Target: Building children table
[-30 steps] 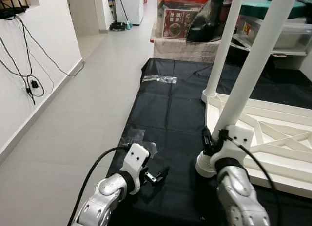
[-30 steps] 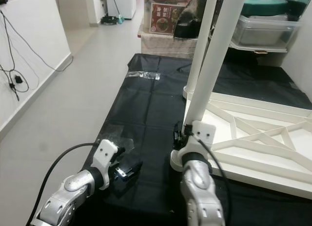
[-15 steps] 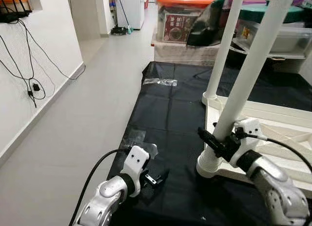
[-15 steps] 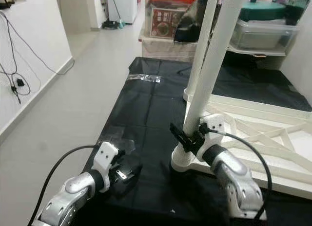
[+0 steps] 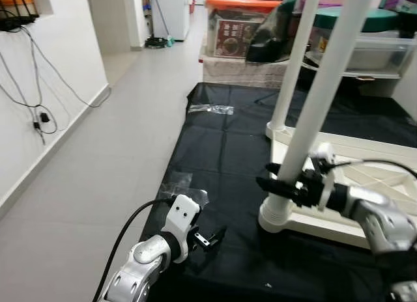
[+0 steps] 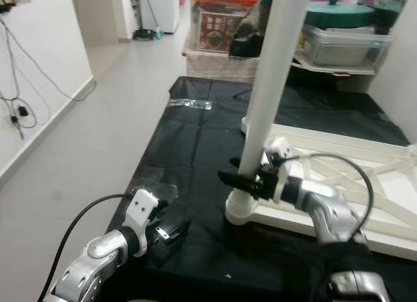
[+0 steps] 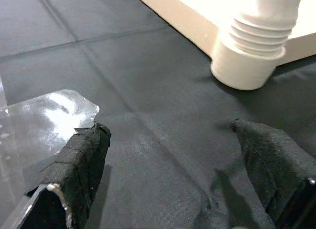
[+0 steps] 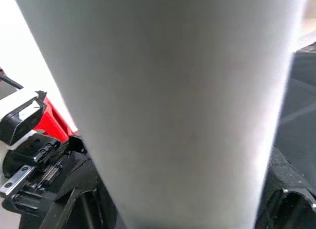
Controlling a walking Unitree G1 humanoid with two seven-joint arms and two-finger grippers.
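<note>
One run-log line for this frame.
right pincer: shut on table leg | left pincer: open, above black sheet

Two head-mounted eye views look forward and down from above along a black cloth sheet [image 5: 221, 152] on a table top beside a pale tiled floor, sharing the upturned white plastic table [image 6: 339, 178] and its near white cylindrical leg [image 5: 313, 113]. The left wrist camera sits low over the cloth, facing that leg's ribbed white base collar [image 7: 256, 46]. The right wrist camera presses close against the leg.
</note>
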